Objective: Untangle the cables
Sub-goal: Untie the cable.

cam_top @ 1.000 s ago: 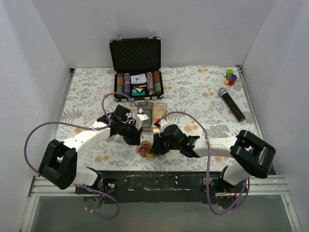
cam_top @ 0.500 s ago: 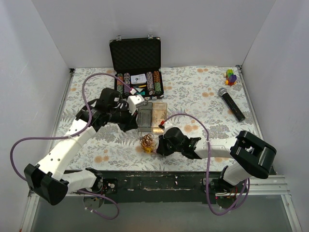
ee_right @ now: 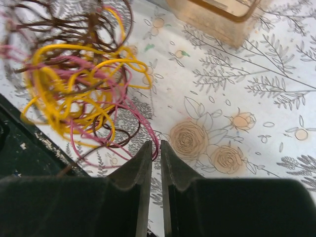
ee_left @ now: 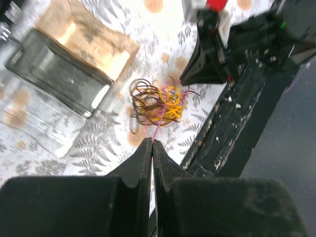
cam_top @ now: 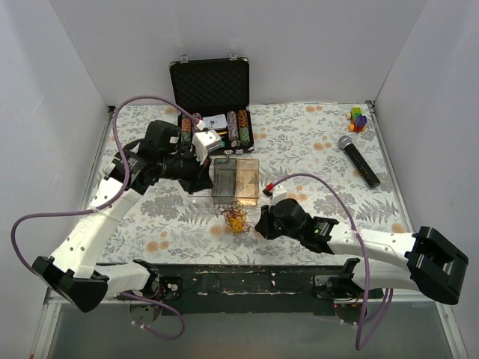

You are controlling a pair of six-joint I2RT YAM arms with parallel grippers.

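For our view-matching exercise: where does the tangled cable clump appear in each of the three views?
Top external: cable clump low centre, just before the clear box.
Left wrist: clump at centre; box upper left.
Right wrist: clump upper left; box at top.
Shared landmark: the clear box.

Bright, even, soft-shadowed light; right wrist view is blurred, and the cables point(ee_right: 79, 89) smear top-left.

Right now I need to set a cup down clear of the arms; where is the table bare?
Bare: the table between the chip case and the microphone, and the strip on its near side. Crowded: the near middle, where the cables, the clear box, left gripper and right gripper cluster.
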